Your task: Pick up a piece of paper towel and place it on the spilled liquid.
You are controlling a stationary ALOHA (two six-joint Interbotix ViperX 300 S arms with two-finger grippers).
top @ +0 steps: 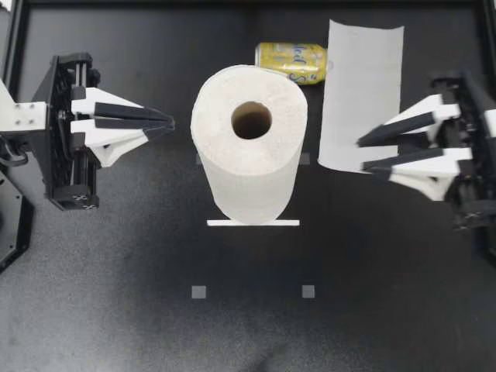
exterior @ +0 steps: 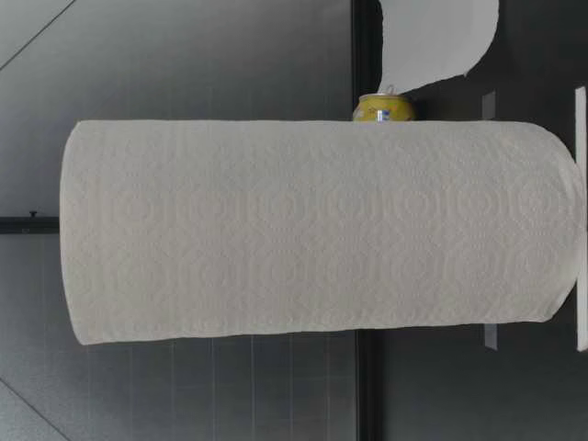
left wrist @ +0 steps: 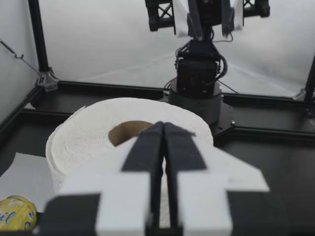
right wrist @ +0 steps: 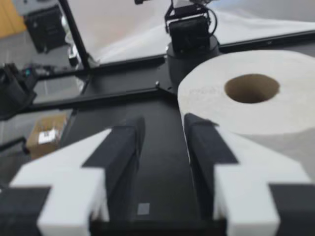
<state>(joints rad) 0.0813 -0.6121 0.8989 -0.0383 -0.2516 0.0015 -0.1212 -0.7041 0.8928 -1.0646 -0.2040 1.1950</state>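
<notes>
The paper towel roll (top: 249, 143) is standing upright mid-tabletop (top: 116, 294). A loose sheet (top: 363, 85) is lying flat beside a yellow can (top: 292, 60). My right end effector (top: 363, 153) is hovering over the sheet's edge, fingers apart. My left end effector (top: 167, 122) is pointing at the roll, fingers together.

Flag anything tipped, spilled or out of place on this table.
The yellow can lies on its side behind the upright paper towel roll, its end at the edge of a loose sheet spread flat on the table. No puddle shows on the dark surface; the sheet may cover it.
</notes>
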